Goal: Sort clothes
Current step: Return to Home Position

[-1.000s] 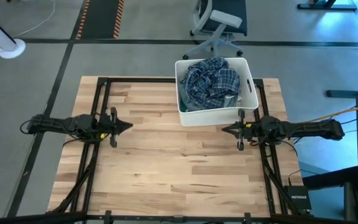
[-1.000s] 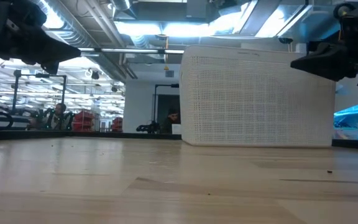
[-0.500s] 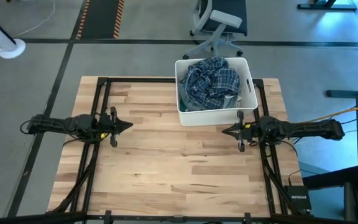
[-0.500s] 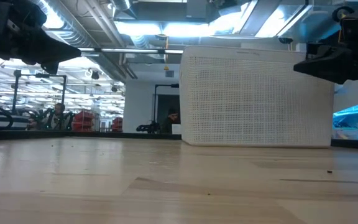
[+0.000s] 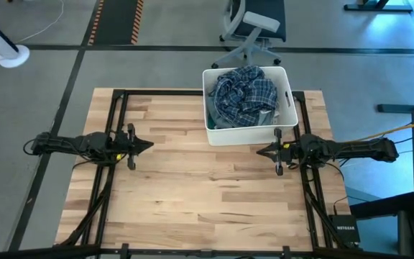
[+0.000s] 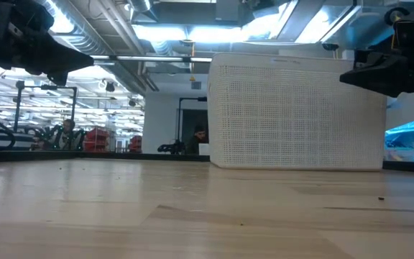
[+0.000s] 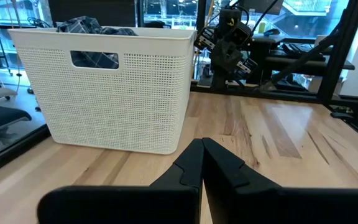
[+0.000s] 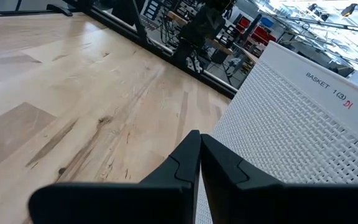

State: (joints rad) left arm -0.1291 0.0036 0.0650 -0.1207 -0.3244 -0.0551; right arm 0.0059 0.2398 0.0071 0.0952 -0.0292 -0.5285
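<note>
The clothes lie piled in a white perforated bin (image 5: 249,133) at the table's far right. On top is a dark blue plaid garment (image 5: 244,93), with a bit of teal-grey cloth (image 5: 264,115) at its near side; the plaid also shows over the bin's rim (image 7: 82,25). My left gripper (image 5: 149,144) hovers shut over the table's left side, pointing level toward the right. My right gripper (image 5: 259,150) hovers shut just in front of the bin's near wall, pointing left. Neither touches anything.
The bare wooden tabletop (image 5: 192,194) stretches between the two grippers and toward the near edge. Black frame rails (image 5: 113,108) run along both sides of the table. An office chair (image 5: 254,29) stands beyond the far edge. People show far off in the room (image 6: 67,133).
</note>
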